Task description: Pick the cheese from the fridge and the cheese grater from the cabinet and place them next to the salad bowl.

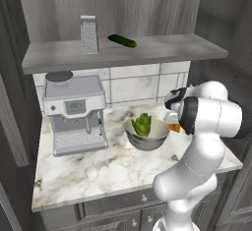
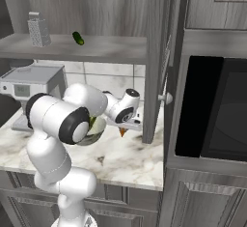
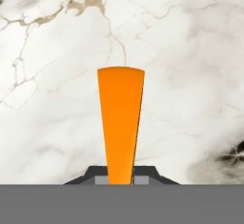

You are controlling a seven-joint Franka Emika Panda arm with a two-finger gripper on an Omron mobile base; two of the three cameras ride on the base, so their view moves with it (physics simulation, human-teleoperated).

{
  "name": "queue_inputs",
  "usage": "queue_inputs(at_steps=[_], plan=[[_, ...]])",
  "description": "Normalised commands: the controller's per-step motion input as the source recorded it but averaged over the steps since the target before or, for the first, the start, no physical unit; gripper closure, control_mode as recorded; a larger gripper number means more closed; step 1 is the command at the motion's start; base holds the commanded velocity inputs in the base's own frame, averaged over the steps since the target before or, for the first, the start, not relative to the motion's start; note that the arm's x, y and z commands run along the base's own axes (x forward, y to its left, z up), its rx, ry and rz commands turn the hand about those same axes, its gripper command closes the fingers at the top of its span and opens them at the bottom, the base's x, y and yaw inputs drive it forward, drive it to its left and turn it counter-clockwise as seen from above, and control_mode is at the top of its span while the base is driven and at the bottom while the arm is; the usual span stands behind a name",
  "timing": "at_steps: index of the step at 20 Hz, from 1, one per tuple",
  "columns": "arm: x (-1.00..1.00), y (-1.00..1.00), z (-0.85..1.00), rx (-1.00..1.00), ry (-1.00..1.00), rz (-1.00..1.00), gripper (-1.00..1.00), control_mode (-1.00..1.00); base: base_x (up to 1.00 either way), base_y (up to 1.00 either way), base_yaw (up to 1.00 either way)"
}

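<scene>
My gripper (image 3: 120, 176) is shut on the cheese (image 3: 120, 123), a narrow orange wedge that points down at the marble counter (image 3: 190, 75). From the left base view the cheese (image 1: 173, 126) hangs just right of the salad bowl (image 1: 147, 144), a grey bowl with green lettuce. In the right base view the wedge's tip (image 2: 123, 132) shows below the hand, beside the bowl (image 2: 98, 128); whether it touches the counter I cannot tell. The cheese grater (image 1: 89, 34) (image 2: 38, 30) stands upright on the open shelf of the cabinet (image 1: 162, 50), at its left.
A dark green cucumber (image 1: 122, 40) lies on the shelf right of the grater. A grey coffee machine (image 1: 76, 114) stands on the counter left of the bowl. A cabinet side panel (image 2: 157, 76) and a dark microwave (image 2: 217, 110) stand to the right.
</scene>
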Motion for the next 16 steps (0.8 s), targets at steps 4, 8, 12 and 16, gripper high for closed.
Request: queue_inputs(at_steps=[4,8,12,16], plan=[[-0.13,0.11,-0.23,0.00,-0.04,0.02,1.00,-1.00,0.00,0.00,0.00],[-0.17,0.14,-0.16,0.00,-0.06,0.00,1.00,-1.00,0.00,0.00,0.00],[-0.19,0.16,-0.16,0.00,-0.09,0.00,1.00,-1.00,0.00,0.00,0.00],[-0.14,0.19,-0.18,0.00,-0.06,0.00,1.00,-1.00,0.00,0.00,0.00]])
